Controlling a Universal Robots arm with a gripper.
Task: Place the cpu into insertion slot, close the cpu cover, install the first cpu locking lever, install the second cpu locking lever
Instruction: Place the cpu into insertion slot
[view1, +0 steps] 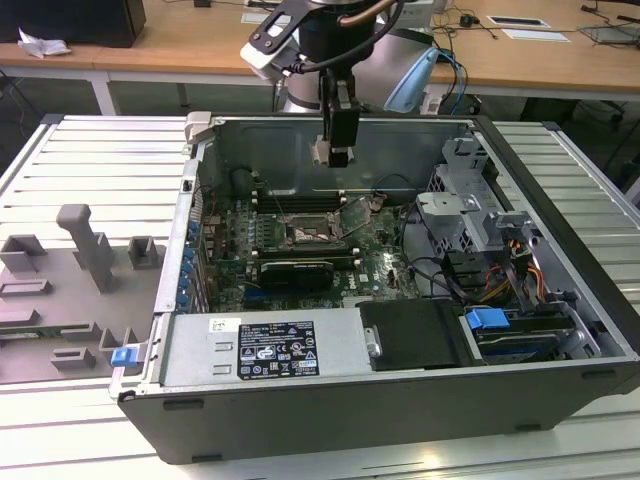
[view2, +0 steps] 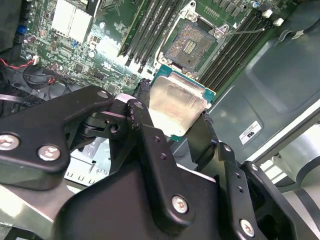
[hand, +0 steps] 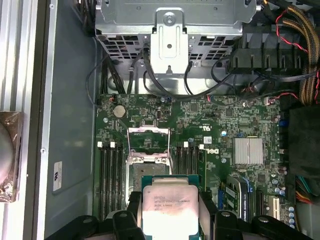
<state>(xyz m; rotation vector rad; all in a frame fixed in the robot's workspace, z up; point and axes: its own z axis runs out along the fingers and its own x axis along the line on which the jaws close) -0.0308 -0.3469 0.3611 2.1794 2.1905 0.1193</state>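
My gripper (view1: 333, 155) hangs over the open computer case, shut on the cpu (view2: 176, 106), a flat square chip with a pale silver top and green edge. Black fingers (view2: 142, 102) clamp the cpu (hand: 170, 202) on two opposite sides. The insertion slot (view2: 191, 42) lies bare on the green motherboard, a little apart from the chip and below it. In the first wrist view the slot (hand: 136, 172) is partly hidden behind the chip. The cpu cover (hand: 148, 139) stands swung open beside the slot. A thin wire lever (view2: 245, 31) sticks out near the socket's corner.
Long black memory slots (view2: 145, 27) flank the socket on both sides. A labelled power supply box (view1: 265, 345) fills the case's near side, and a drive cage (view1: 465, 205) with cables sits at the exterior view's right. Grey fixtures (view1: 85, 245) stand outside the case.
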